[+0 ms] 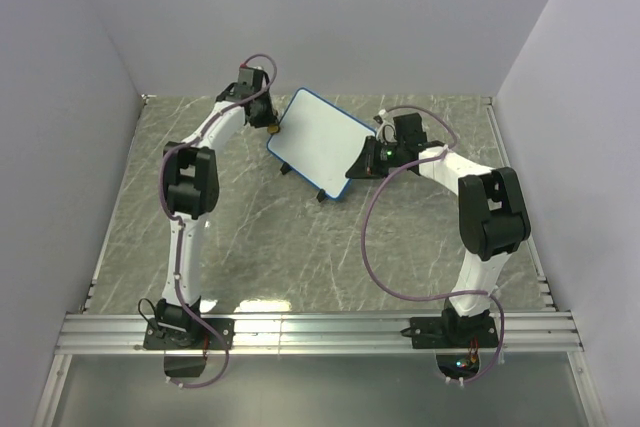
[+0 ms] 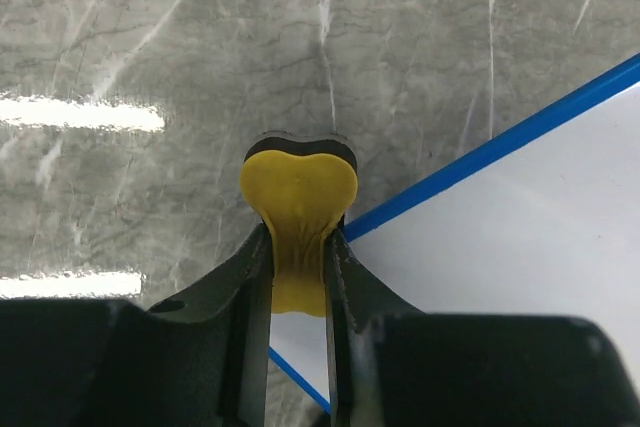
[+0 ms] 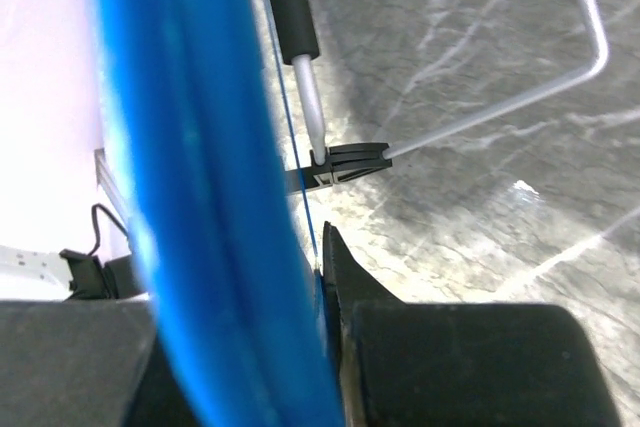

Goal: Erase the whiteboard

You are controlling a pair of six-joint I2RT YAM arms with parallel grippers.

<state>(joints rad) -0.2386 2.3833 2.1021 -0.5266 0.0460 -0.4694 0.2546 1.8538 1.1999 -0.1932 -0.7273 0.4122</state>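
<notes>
The whiteboard (image 1: 318,141), white with a thin blue frame, stands tilted at the table's far middle; its face looks blank. My left gripper (image 1: 270,127) is shut on the yellow bone-shaped eraser (image 2: 297,209) at the board's left edge. In the left wrist view the eraser's head sticks out past the blue frame (image 2: 500,142) over the table. My right gripper (image 1: 370,159) is shut on the board's right edge. In the right wrist view the blue frame (image 3: 185,177) fills the left side, pinched against one black finger (image 3: 345,277).
The board's wire stand (image 3: 540,87) and a black foot (image 3: 340,162) rest on the grey marble table (image 1: 300,247). White walls enclose the table on three sides. A metal rail (image 1: 320,329) runs along the near edge.
</notes>
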